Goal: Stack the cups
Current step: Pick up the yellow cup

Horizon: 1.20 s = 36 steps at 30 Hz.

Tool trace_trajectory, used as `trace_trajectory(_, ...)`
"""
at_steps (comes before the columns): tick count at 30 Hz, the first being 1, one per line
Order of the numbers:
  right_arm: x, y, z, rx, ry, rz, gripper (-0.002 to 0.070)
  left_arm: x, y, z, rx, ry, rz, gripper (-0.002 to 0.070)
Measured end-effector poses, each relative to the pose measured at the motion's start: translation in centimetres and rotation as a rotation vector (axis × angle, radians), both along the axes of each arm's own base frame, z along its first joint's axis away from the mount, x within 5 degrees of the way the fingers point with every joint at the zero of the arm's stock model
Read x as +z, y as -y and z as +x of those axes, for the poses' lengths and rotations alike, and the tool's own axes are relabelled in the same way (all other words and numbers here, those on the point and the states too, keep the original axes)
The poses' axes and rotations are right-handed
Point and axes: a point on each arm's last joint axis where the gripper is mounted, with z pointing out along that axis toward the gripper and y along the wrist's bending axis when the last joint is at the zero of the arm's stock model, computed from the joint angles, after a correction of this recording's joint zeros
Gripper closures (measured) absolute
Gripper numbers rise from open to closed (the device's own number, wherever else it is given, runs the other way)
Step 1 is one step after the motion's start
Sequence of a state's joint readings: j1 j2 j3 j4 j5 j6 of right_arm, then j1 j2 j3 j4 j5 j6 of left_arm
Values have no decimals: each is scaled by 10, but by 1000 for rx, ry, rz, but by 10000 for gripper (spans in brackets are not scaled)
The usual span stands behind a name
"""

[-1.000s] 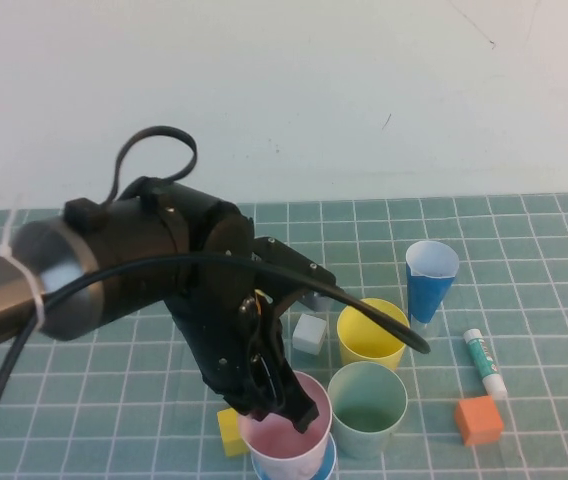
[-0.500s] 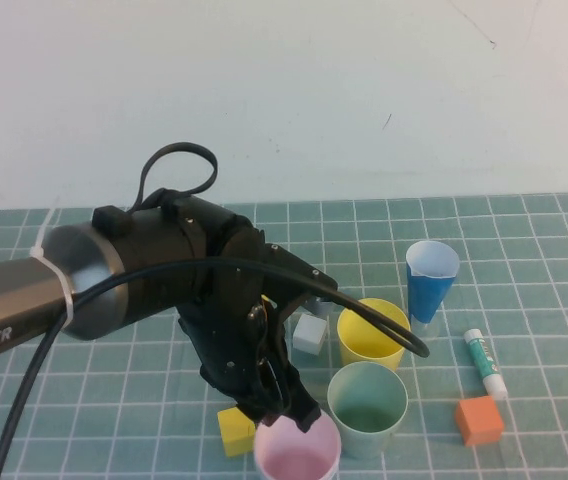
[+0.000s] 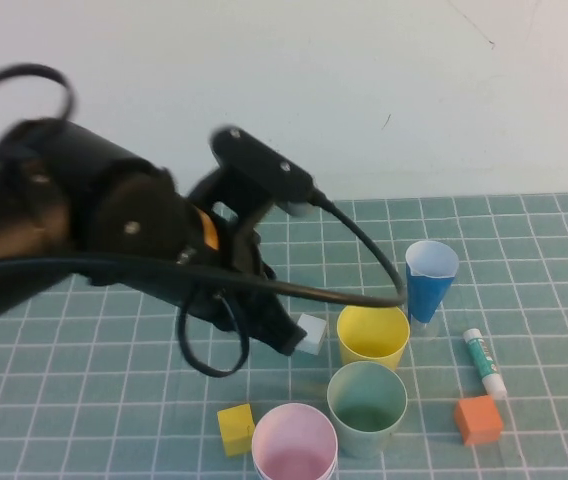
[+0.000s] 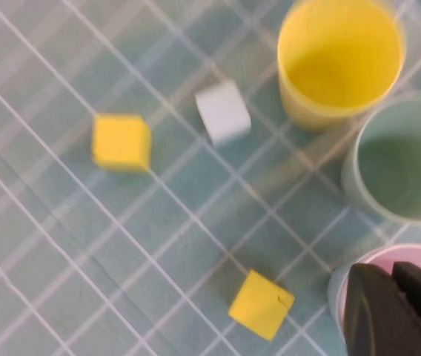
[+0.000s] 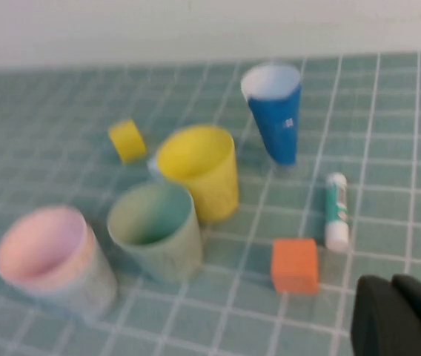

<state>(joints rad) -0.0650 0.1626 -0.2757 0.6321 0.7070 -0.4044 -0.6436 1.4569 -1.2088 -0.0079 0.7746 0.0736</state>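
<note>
Since the pink cup [image 3: 295,443] sits nested in the light blue one at 6 o'clock, my left gripper [image 4: 398,310] is closed, empty, above it. Green cup [image 3: 366,406] and yellow cup [image 3: 373,336] wait unstacked. Right gripper [image 5: 396,315] closed, parked near the orange cube [image 5: 294,265].

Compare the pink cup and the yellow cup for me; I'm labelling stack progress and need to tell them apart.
The pink cup sits nested in another cup, whose bluish rim peeks out beneath it; the yellow cup stands alone on the mat. The pink cup is at the near edge, the yellow cup farther back, beside the white cube. Both are upright, open-topped and similar in size.
</note>
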Motion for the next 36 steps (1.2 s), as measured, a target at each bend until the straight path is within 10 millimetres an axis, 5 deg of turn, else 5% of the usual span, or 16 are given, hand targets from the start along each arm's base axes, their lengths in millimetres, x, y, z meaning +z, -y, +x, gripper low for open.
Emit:
trace_trajectory(9,67,3,51,243,-246,-288,679,54,-32,-42,-1,143,-97,673)
trace_trajectory(17,92,-4,111,470,-339,-327,679,22,-59,-78,37,100,-102,673)
trace_trajectory(23,84,-34,151,646,-468,-439,679,-9,-72,-94,66,98,-125,673)
trace_trajectory(30,58,-87,198,730,-599,-710,679,-17,-77,-99,77,112,-126,673)
trace_trajectory(36,39,-121,236,820,-570,-773,679,-17,-78,-98,72,132,-109,673)
